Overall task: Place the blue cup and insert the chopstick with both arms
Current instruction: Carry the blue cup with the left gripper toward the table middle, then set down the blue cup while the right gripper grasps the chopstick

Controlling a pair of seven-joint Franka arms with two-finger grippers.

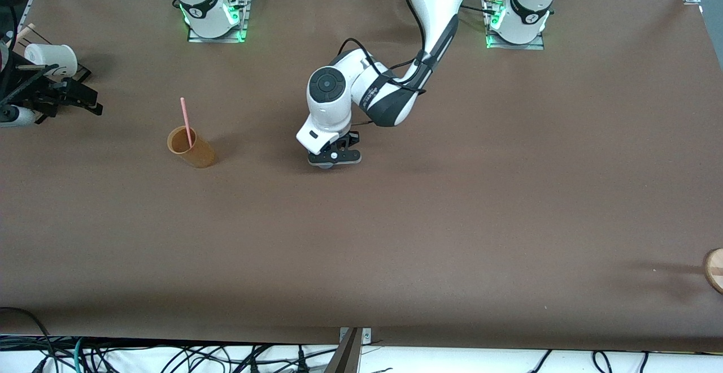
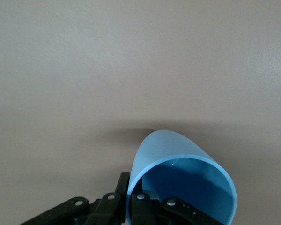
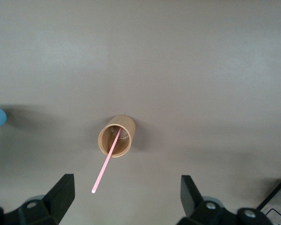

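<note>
Between the left gripper's [image 2: 130,199] closed fingers sits the blue cup's [image 2: 178,187] wall.

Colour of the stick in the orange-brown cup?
Pink chopstick; clearest in the right wrist view.

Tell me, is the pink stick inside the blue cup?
No, the chopstick stands in the orange-brown cup, while the blue cup is gripped by the left gripper.

A robotics lab: two white jointed robot arms [image 1: 361,96] bolted to a brown-covered table [image 1: 452,220], black cables [image 1: 169,356] trailing along its near edge.
</note>
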